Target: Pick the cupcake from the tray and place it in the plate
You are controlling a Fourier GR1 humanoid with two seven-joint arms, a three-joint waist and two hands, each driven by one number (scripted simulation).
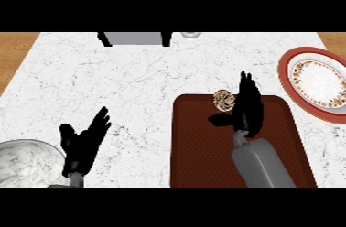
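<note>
Head view looked steeply down on a white marble counter (135,79), where a dark red rectangular tray (202,153) lay at the near right. On the tray's far edge sat the small round cupcake (224,99), its top speckled brown and cream. It was nearly as wide as it was long, so it offered no long axis to line up with.

The robot's black right hand (246,107) reached out over the tray on its grey forearm, fingers straight and pointing to the far side, apart from the cake and closed on nothing. The cupcake lay just beside those fingers, on their left, so close that I could not tell whether they touched it. To my eye, the coming grasp turned on that small sideways offset: the hand would need to shift left and curl around.

The red-rimmed round plate with its floral border (317,82) stood at the far right, well apart from the cake.

The black left hand (82,143) rested open at the near left, fingers up, beside a pale grey bowl (24,162); the right was plainly nearer.
</note>
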